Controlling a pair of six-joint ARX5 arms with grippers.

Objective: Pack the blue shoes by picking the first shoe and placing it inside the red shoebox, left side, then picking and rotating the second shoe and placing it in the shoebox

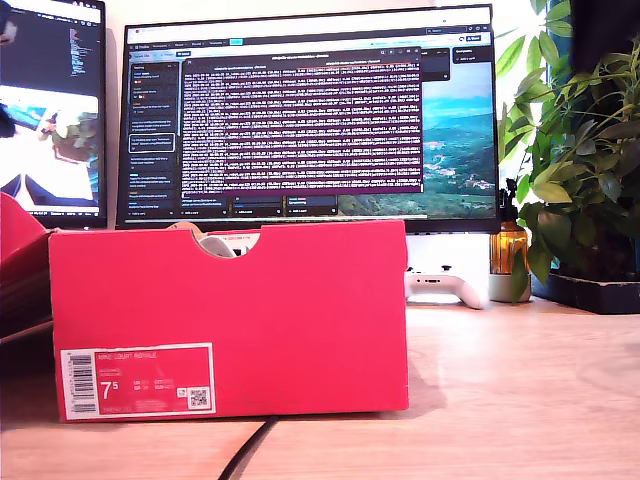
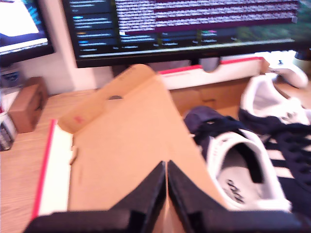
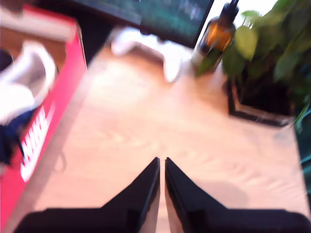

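blue shoes (image 2: pixel 252 145) lie side by side inside the red shoebox (image 1: pixel 230 320), dark navy suede with white side stripes, white lining and dark laces; one heel collar opens toward my first gripper (image 2: pixel 166 167), which hangs just above the box's raised brown cardboard flap (image 2: pixel 126 145), the shoes just beside and beyond it. its two black tapered jaws are pressed together, pinching nothing. in the exterior view only a bit of white shoe shows through the half-round notch in the box's top edge.

the shoebox is bright red matte cardboard outside, plain brown inside, with a white size label (image 1: pixel 135 380) reading 7.5 and a barcode low on the front, toward the exterior view's left. it stands on the pale wood-grain counter (image 1: pixel 520 400).

my second gripper (image 3: pixel 162 165) hovers over bare counter, apart from the box, whose red side wall with white lettering runs alongside; its black pointed jaws are pressed together too, empty.

behind the box stands a wide monitor (image 1: pixel 310 110) full of text, a white game controller (image 1: pixel 450 285) under it, then an amber glass bottle (image 1: pixel 508 250) and a leafy green plant (image 1: pixel 580 150) at the exterior view's right. a black cable (image 1: pixel 250 450) runs out from under the box front.
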